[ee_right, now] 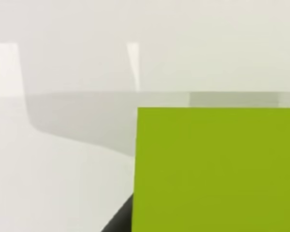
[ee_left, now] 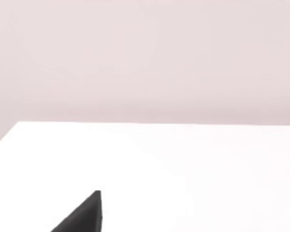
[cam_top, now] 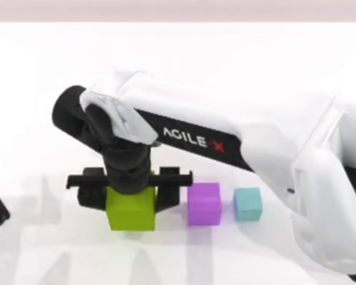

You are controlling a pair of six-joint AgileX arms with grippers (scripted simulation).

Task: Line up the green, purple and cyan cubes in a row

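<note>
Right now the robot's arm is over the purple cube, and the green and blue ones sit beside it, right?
Not quite. The top view shows the right gripper around the green cube, not the purple one. The purple cube and the blue cube sit beside it in a row.

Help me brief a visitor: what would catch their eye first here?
The right arm stretches from the table's right side, its right gripper straddling the green cube at the row's left end. The purple cube and cyan cube sit apart to its right. The left arm is parked at the left edge.
</note>
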